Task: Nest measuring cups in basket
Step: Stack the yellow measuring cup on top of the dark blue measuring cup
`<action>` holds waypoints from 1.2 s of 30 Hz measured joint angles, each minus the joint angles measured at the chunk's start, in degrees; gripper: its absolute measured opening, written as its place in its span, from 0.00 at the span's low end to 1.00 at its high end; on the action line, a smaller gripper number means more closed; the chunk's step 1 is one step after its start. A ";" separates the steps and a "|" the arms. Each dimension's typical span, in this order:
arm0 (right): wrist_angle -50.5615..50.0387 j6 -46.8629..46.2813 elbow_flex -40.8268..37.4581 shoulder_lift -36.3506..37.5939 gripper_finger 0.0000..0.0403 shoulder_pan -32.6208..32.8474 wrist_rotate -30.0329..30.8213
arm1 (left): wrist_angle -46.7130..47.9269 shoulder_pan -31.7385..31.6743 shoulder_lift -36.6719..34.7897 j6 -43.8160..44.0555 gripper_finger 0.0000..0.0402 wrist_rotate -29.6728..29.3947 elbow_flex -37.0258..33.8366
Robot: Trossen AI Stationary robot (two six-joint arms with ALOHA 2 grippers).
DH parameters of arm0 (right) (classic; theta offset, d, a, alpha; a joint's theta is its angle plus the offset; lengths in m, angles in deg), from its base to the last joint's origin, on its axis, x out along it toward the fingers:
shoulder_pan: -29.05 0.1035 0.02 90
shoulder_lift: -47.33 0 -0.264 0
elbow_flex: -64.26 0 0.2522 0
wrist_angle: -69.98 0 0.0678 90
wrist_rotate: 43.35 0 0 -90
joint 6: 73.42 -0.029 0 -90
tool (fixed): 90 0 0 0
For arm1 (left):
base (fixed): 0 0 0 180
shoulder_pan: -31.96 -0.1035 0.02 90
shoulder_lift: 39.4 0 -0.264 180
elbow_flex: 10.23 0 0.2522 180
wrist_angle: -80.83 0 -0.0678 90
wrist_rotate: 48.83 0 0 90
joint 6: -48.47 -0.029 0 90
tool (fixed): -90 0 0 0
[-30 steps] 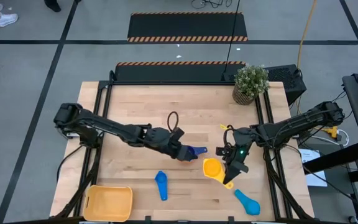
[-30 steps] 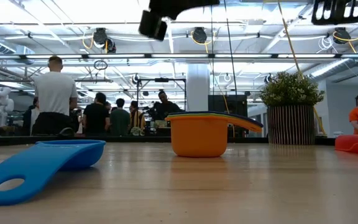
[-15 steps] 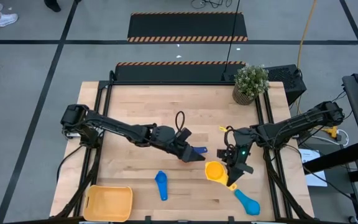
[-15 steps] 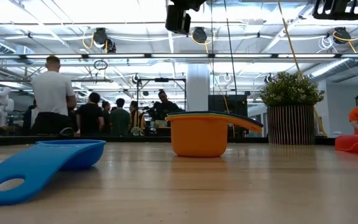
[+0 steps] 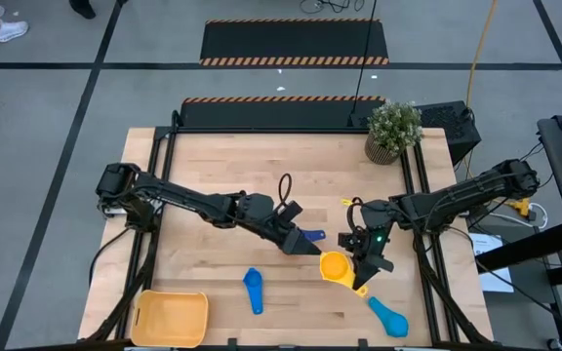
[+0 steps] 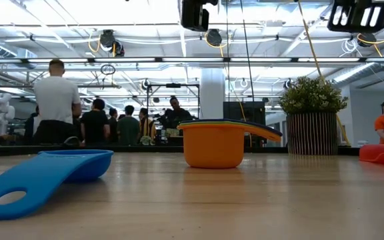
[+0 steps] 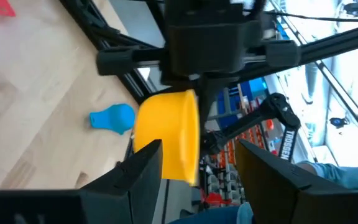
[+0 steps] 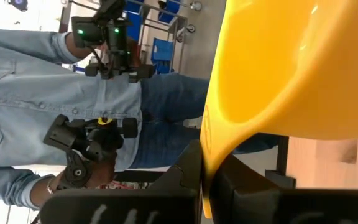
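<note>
My right gripper point(image 5: 362, 266) is shut on a yellow measuring cup point(image 5: 333, 263) and holds it above the table, right of centre. My left gripper point(image 7: 197, 177) stands open at about the same height. It points at that cup point(image 7: 166, 137) from the table's left, its fingertips close in front of it, with nothing between them. Below the left hand an orange cup point(image 6: 212, 147) with other cups nested in it stands on its base on the table. From above only a blue handle point(image 5: 312, 235) of this stack shows. The yellow-orange basket point(image 5: 171, 318) sits at the near left corner. My right gripper pinches the yellow cup's handle point(image 8: 211, 146) between its two fingers, which lie across the handle. The handle's free end point(image 5: 360, 289) sticks out past the fingers toward the near edge. The cup is lifted clear of the table, with its hollow showing from above.
A blue cup point(image 5: 253, 290) lies near the front edge at the middle, and a light blue cup point(image 5: 388, 315) lies at the near right. A red cup point(image 6: 381, 154) lies farther back on the right. A potted plant point(image 5: 393, 132) stands at the far right corner. People stand beyond the table.
My left gripper has gone a little toward the table's right, toward the yellow cup. It turned about its own axis on the way, then kept still, and it has stayed open. The stack below it has not moved.
</note>
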 joint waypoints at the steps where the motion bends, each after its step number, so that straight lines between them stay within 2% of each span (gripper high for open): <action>1: 0.08 0.12 0.00 0.05 0.00 -0.12 -0.04 | 0.54 0.00 0.00 -0.17 0.51 0.00 0.00; 12: -0.12 0.97 0.00 0.05 0.00 -0.33 0.00 | 1.37 0.02 0.00 -0.33 0.50 -0.37 0.00; 25: -0.18 1.49 0.00 0.05 0.00 -0.33 0.28 | 1.63 0.02 0.00 0.79 0.34 -1.40 0.00; 36: -0.18 1.71 0.00 0.05 0.00 -0.33 0.37 | 2.53 0.04 0.05 3.61 0.40 -1.42 0.00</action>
